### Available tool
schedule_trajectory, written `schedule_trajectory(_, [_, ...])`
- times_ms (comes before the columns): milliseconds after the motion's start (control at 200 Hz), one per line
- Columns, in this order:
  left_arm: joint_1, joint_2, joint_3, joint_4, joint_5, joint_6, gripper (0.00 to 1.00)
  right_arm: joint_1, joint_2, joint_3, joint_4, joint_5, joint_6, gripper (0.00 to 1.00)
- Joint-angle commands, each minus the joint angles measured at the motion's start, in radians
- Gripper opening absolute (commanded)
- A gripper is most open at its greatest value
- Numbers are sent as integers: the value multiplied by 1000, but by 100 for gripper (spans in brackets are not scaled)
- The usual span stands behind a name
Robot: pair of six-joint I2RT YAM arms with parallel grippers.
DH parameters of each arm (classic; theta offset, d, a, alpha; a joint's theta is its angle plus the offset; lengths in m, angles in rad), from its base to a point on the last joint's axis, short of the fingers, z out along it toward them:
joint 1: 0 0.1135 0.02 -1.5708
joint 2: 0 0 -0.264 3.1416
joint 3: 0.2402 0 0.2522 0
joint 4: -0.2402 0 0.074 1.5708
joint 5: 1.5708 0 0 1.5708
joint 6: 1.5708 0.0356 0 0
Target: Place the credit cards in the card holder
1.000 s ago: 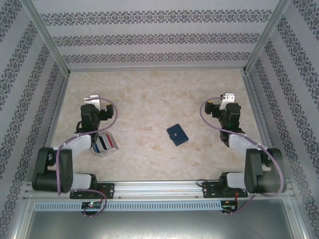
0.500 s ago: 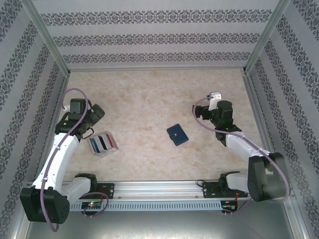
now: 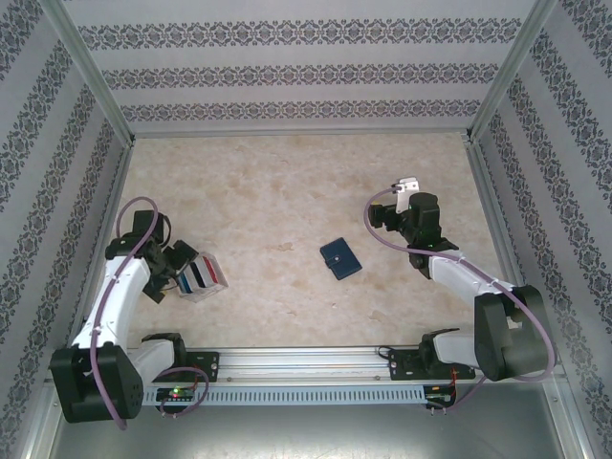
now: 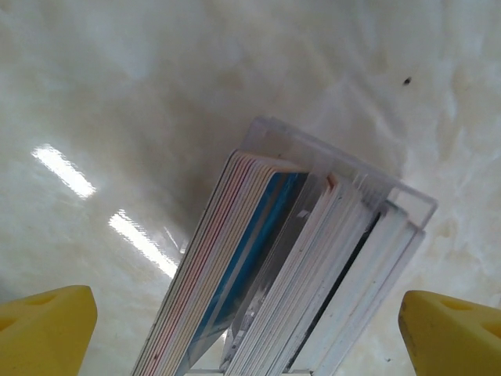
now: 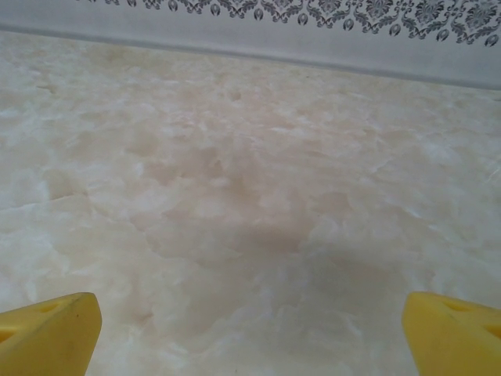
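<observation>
Left side: left arm bent, elbow outward, left gripper (image 3: 180, 260) low, fingers (image 4: 47, 329) spread wide. Right side: right arm stretched forward, right gripper (image 3: 384, 216) likewise parted, fingers (image 5: 48, 332) wide

lab test booth: wallpapered panels (image 3: 306, 67), aluminium frame (image 3: 316, 361).

Desk (image 3: 277, 191): pale beige marble-patterned top, lying flat and catching streaks of glare in the left wrist view. Clear slotted case (image 3: 205, 291): transparent plastic, sitting on the desk's near-left part, turning slightly off square to the edges. Walls (image 3: 306, 67): white panels carrying dark ornamental bands, enclosing the desk on three sides. Aluminium rail (image 3: 306, 359): running along the near edge. Corner posts (image 3: 96, 81): rising at both back corners.
</observation>
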Motion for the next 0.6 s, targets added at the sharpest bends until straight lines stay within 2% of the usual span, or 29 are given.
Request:
schedule_trajectory(0, [9,34,-31,102,105,-13,99,4,9,14,-5,32,-20,98])
schedule_trajectory(115, [4,38,-71,243,215,-44,100,4,-4,11,-9,55,-22,98])
schedule_trajectory(290, [-61,92,-82,380,271,-78,100,4,-1,8,-8,62,-23,98])
schedule_trajectory(420, [-182,149,-46,449,216,-102,100,4,12,5,9,76,-3,98])
schedule_trajectory(595, [-311,318,65,502,179,-101,100,5,10,48,-71,144,44,98])
